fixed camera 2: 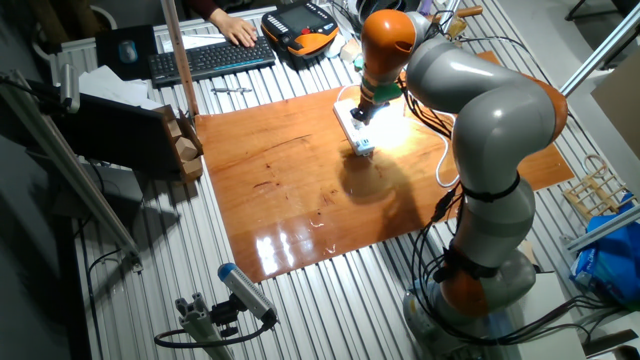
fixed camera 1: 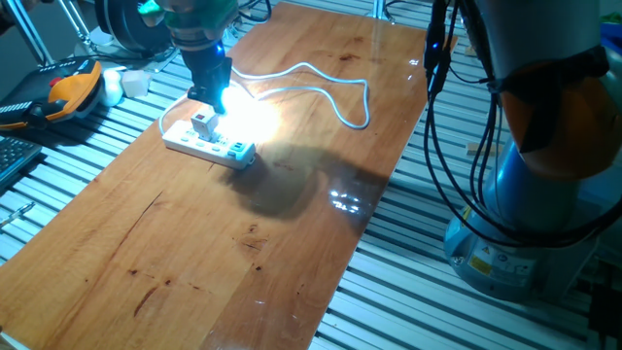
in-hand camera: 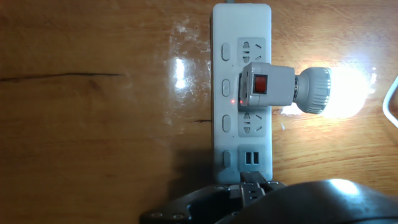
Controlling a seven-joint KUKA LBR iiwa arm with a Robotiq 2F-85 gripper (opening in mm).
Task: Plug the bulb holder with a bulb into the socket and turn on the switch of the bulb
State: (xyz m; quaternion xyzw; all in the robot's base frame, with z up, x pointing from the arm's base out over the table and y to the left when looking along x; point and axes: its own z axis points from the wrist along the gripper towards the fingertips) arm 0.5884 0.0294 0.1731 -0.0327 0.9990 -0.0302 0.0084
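Note:
The socket, a long white power strip, lies on the wooden table and also shows in both fixed views. The bulb holder is plugged into a middle outlet, lying sideways, with the red switch facing up. Its bulb is lit and glares brightly to the right; the glow shows in both fixed views. My gripper is over the strip's middle, fingers together and holding nothing. It hovers just above the holder in both fixed views.
The strip's white cable loops across the table behind the bulb. An orange teach pendant lies off the table's left edge. A keyboard with a person's hand is beyond the far edge. My arm's base stands to the right.

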